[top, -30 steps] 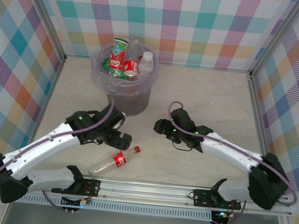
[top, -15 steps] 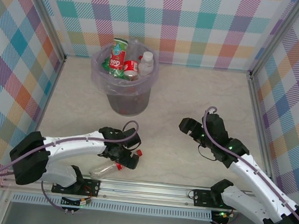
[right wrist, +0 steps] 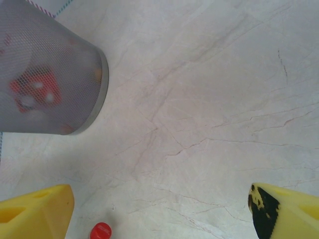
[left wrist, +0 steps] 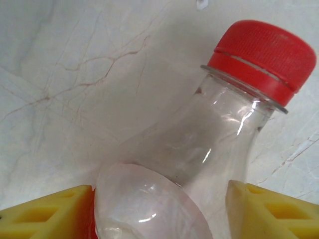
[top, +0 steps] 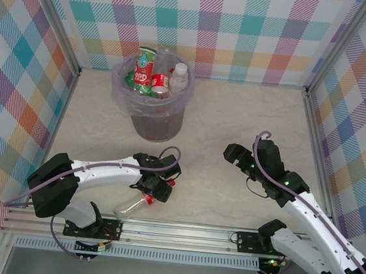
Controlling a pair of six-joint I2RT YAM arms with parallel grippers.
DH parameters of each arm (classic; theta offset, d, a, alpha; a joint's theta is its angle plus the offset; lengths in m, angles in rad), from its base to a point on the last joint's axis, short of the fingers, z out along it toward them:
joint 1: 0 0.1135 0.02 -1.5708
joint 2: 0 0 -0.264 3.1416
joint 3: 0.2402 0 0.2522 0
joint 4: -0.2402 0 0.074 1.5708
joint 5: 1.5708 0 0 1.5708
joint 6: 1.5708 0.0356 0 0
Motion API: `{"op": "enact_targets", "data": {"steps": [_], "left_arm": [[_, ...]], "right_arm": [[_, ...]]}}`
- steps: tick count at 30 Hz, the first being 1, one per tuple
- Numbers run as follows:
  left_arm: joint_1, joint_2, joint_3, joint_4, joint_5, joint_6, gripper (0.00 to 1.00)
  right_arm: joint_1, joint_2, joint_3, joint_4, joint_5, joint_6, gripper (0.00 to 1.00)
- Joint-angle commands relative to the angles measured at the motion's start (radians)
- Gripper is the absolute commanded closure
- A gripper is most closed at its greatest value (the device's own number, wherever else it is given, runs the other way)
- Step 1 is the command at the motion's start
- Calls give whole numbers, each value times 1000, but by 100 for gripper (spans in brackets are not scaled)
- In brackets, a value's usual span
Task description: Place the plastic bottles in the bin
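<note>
A clear plastic bottle (top: 131,204) with a red label and red cap (left wrist: 261,55) lies on the table near the front rail. My left gripper (top: 154,190) is down on it just below the neck, and both yellow fingers (left wrist: 45,213) are closing on the bottle's sides. The lilac-grey bin (top: 150,111) stands at the back left, holding several bottles (top: 144,67); one has a white cap. My right gripper (top: 232,154) hovers open over bare table at centre right, nothing between its fingers (right wrist: 35,209). The right wrist view catches the bin's wall (right wrist: 50,84) and the red cap (right wrist: 101,231).
An aluminium rail (top: 225,236) runs along the front edge behind the arm bases. Checked walls with metal posts (top: 316,118) close in the left, back and right sides. Marbled tabletop (top: 250,118) stretches between the bin and the right arm.
My left gripper came down from beside the bin onto the lying bottle and is closing around it. The right arm swung away from the centre to the right.
</note>
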Motion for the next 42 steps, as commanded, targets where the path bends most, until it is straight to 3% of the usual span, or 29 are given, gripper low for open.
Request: {"op": "enact_targets", "data": {"steps": [1, 5, 8, 14, 19, 23, 27, 29, 35, 42], "left_arm": [[-2, -4, 87, -79, -49, 49, 38], [48, -51, 232, -159, -99, 98, 38], [91, -140, 346, -152, -106, 124, 39], [231, -224, 684, 35, 123, 192, 46], [346, -166, 929, 108, 126, 278, 51], [456, -150, 1005, 247, 22, 267, 55], [547, -172, 950, 452, -191, 279, 54], [611, -140, 957, 503, -228, 273, 53], [763, 12, 1031, 484, -162, 151, 53], [892, 157, 1092, 422, 107, -12, 54]], "right_arm": [[-36, -18, -7, 15, -15, -17, 10], [-134, 76, 123, 132, -115, -60, 10], [-138, 145, 197, 229, -118, -39, 10], [-140, 227, 192, 395, -207, 21, 10], [-141, 195, 155, 423, -256, 47, 10], [-141, 151, 170, 397, -286, 31, 9], [-141, 98, 131, 387, -269, 20, 9], [-141, 81, 129, 363, -252, 11, 9], [-141, 56, 155, 311, -243, -23, 9], [-142, -2, 158, 245, -168, -47, 9]]}}
